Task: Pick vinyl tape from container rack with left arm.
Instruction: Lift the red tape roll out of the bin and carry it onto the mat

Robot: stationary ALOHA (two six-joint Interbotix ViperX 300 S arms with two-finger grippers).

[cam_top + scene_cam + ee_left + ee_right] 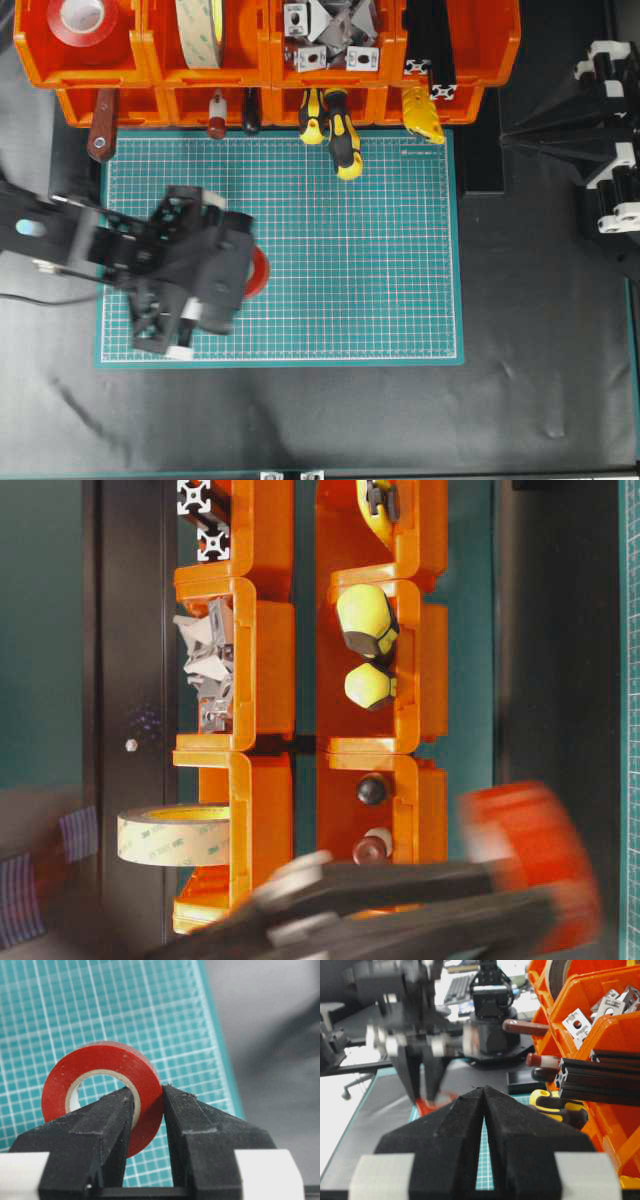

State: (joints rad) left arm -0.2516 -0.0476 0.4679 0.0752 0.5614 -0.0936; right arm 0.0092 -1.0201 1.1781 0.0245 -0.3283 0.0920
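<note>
My left gripper (235, 275) is shut on the vinyl tape (259, 272), a small red ring with a white core, and holds it over the left part of the green mat (350, 250). In the left wrist view one finger (107, 1120) passes through the ring's hole and the other presses its outer face, pinching the tape (100, 1060) on edge. The table-level view shows the tape (530, 865) and fingers blurred. The orange container rack (270, 70) runs along the mat's far edge. My right gripper (484, 1090) is shut and empty, with its arm (600, 150) at the right.
The rack's upper bins hold a larger red tape roll (82, 20), a cream-yellow tape roll (200, 30), metal brackets (330, 35) and black profiles (430, 45). The lower bins hold a brown-handled tool (102, 125) and yellow-black screwdrivers (340, 130) that jut over the mat.
</note>
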